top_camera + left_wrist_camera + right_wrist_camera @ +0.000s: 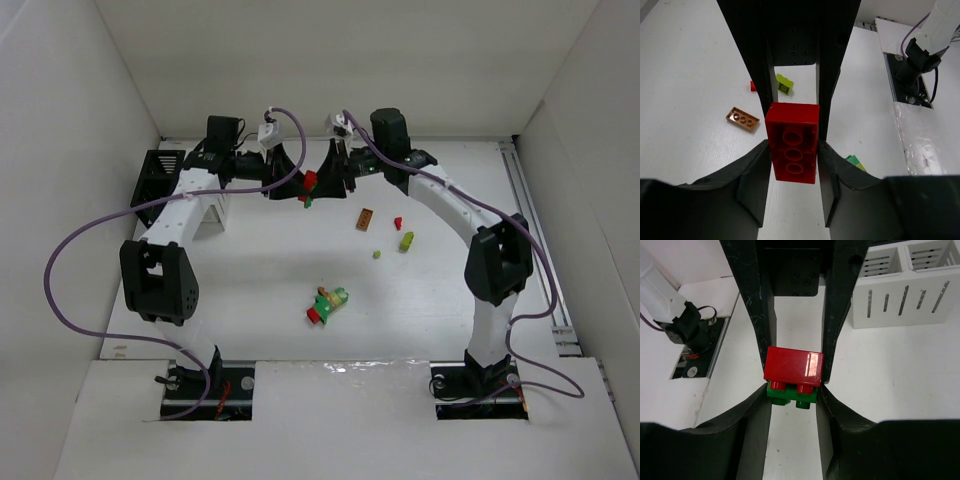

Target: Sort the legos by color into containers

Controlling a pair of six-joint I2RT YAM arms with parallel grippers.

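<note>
Mid-air over the table (250,280), the left gripper (297,181) and right gripper (323,180) meet tip to tip, the left closed on a red brick (310,181), the right on the green brick joined to it. In the left wrist view the red brick's hollow underside faces the camera, wedged squarely between that gripper's fingers. In the right wrist view its glossy end face lies beyond the right fingertips, with the green brick (790,396) plugged onto its studs and held between them. The step in hand looks like parting the two colours, and that would go best with one gripper on each brick. With the left clamped on the red and the right on the green, a tilt-and-peel seems wise rather than a straight pull, which could fling a piece. The white bin (890,300) stands ahead of the right gripper's tips and off to one side, behind the left gripper. The black bin (155,178) adjoins it farther along. Loose pieces wait on the table behind the right gripper: an orange plate (366,218), a yellow-green brick (407,240) and a mixed cluster (328,303).
</note>
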